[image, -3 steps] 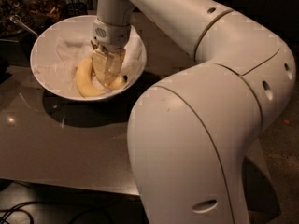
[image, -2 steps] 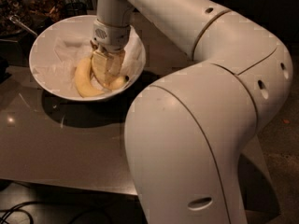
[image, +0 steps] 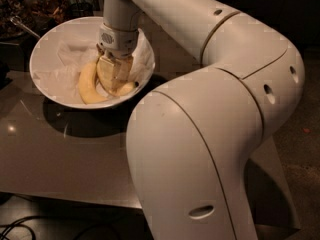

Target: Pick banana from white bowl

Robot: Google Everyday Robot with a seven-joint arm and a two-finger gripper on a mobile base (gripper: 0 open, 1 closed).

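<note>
My pincer (image: 116, 83) hangs straight down inside the white bowl (image: 35, 59) on the worktop (image: 60, 154), over the middle of the banana (image: 88, 86) for a balanced lift. The banana lies on crumpled paper (image: 65, 54). Whether I am pinching it, I cannot tell.

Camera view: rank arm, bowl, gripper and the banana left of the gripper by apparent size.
1. arm, though it sits nearest the camera, which inflates it.
2. bowl.
3-4. gripper, down inside the bowl, and the banana left of it: they look alike, so not ranked.
</note>
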